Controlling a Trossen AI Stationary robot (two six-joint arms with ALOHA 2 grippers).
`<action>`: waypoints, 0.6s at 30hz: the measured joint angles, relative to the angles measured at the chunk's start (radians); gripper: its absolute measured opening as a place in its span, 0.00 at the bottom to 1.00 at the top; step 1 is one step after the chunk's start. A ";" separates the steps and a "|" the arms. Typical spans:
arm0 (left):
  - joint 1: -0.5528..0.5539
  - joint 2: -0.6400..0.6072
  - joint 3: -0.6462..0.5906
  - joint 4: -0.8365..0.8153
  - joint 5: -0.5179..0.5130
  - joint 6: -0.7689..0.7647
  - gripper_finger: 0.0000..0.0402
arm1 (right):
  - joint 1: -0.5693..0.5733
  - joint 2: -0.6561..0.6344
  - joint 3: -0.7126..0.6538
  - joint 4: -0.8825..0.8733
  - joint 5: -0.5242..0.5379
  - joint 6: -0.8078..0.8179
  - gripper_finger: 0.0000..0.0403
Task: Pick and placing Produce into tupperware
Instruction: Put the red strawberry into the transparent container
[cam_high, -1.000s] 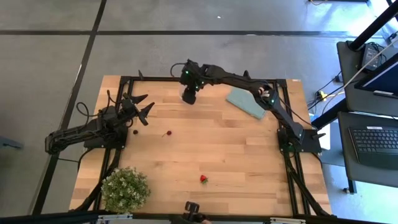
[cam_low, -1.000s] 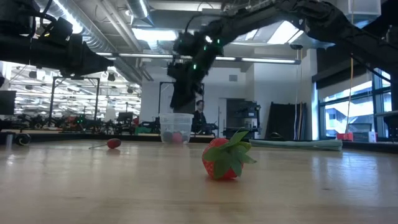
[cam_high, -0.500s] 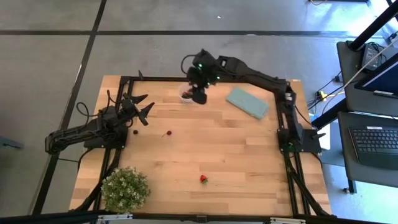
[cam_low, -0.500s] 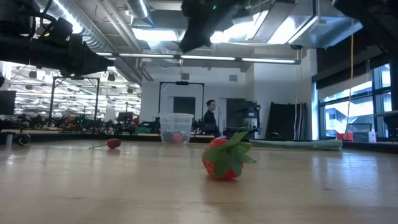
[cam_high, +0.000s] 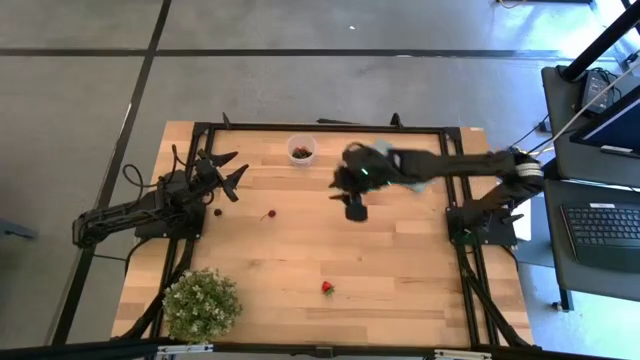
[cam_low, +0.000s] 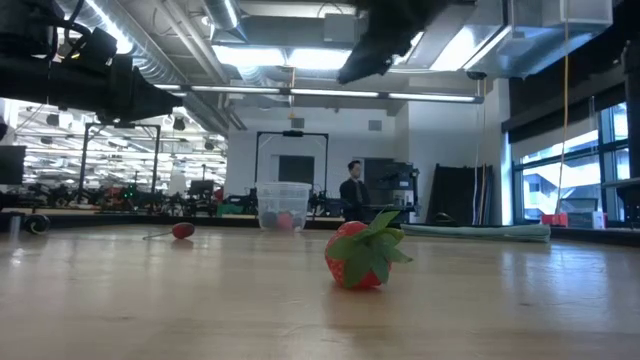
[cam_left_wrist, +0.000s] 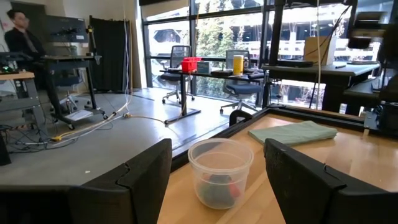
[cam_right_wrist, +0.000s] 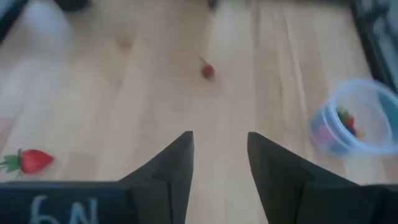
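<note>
Tupperware (cam_high: 301, 150) sits upper centre of the bench (cam_high: 400, 270), some produce already inside. Strawberry (cam_high: 327, 288) and cherry (cam_high: 268, 214) remain; right gripper (cam_high: 356, 209) hovers mid-frame, fingers parted, empty. Left gripper (cam_high: 228, 172) waits left, fingers spread.

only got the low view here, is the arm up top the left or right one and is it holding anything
Observer: It is the right arm. From above, the right gripper hangs over the middle of the table, fingers apart, nothing between them.
Operator: ok and whats in the cup, i only see a red blur
Observer: The cup holds a few pieces, red and dark, at its bottom; the wrist views show them through the wall.
Operator: where is the left arm
Observer: The left gripper sits open at the table's left edge, pointed toward the cup. A small dark berry lies just beside that arm.
</note>
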 joint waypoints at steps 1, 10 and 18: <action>0.000 0.000 0.000 0.000 0.000 0.000 0.62 | 0.025 -0.035 -0.058 0.063 0.010 -0.002 0.38; 0.000 0.000 0.000 0.000 0.000 0.000 0.62 | 0.204 -0.140 -0.387 0.549 0.013 0.148 0.38; 0.000 0.000 0.000 0.000 0.000 0.000 0.62 | 0.248 -0.128 -0.410 0.575 0.015 0.130 0.44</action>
